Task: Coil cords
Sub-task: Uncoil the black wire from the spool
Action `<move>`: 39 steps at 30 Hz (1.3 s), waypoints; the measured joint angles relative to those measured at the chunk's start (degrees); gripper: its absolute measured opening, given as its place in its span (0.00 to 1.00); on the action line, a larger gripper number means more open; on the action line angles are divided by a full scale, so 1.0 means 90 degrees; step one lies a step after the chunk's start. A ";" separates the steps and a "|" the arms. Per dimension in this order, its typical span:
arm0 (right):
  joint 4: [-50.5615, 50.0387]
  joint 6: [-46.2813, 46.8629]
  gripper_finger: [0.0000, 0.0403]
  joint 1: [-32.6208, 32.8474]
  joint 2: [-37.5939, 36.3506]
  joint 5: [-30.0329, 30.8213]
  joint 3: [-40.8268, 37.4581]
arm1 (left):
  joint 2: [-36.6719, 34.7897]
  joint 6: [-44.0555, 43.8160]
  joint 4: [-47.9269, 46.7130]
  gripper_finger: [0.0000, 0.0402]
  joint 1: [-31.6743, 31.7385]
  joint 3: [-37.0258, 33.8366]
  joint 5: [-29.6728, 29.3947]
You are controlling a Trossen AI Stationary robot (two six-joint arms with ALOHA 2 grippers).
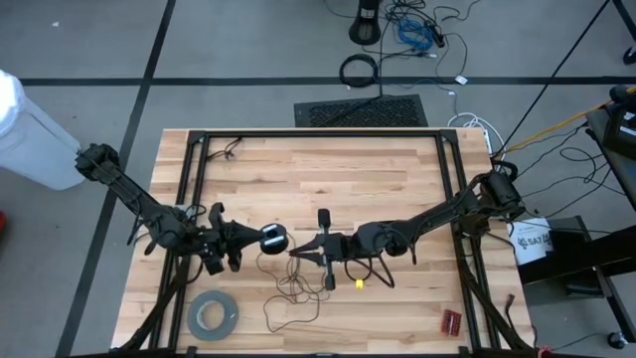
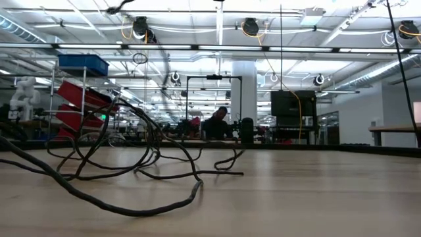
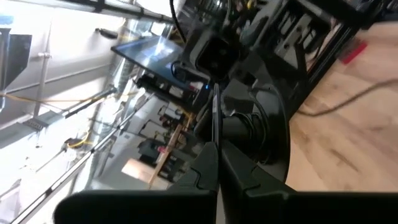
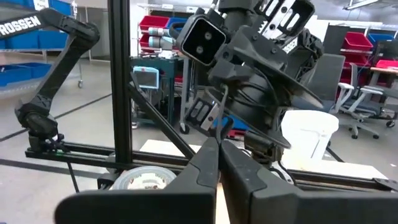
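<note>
The cord is a thin dark wire with a small round black disc (image 1: 274,237) at one end. The disc hangs in the air between my two grippers, and it also shows in both wrist views (image 3: 258,134) (image 4: 283,87). The rest of the wire (image 1: 288,290) lies in loose loops on the wooden table below; these loops (image 2: 151,172) show in the low view too. My left gripper (image 1: 254,242) (image 3: 215,163) reaches in from the table's left and is shut at the disc. My right gripper (image 1: 296,252) (image 4: 217,149) reaches in from the right and is shut on the wire beside the disc. My left gripper is shut at the cord's disc end, fingers level, coming from the table's left. The disc's rim comes out from between its fingertips. The disc is lifted clear of the table. My right gripper pinches the thin wire (image 4: 221,115) between its two fingers, right beside the disc. The fingers are level and come from the table's right. The wire runs from the fingertips up to the disc, and the rest hangs slack to the table.
A wide grey tape roll (image 1: 213,313) lies near the table's front left. A small yellow piece (image 1: 359,283) hangs on my right arm's cable, and a red item (image 1: 452,320) lies toward the front right. Black frame rails (image 1: 195,199) run along both sides of the table.
</note>
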 joint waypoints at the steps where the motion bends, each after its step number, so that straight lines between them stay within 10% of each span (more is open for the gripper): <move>1: 0.0068 0.0013 0.00 0.0027 0.0001 0.0003 0.0000 | 0.0013 0.0001 -0.0007 0.00 0.0018 0.0000 -0.0093; 18: -0.1356 -0.0191 0.00 0.0198 0.1541 0.0592 0.2364 | 0.0643 0.0223 0.1229 0.00 0.0559 -0.0002 -0.0411; 39: -0.2449 -0.0659 0.00 0.0386 0.1450 0.2780 0.2380 | 0.0590 -0.0140 0.2057 0.00 0.0093 -0.0002 -0.0450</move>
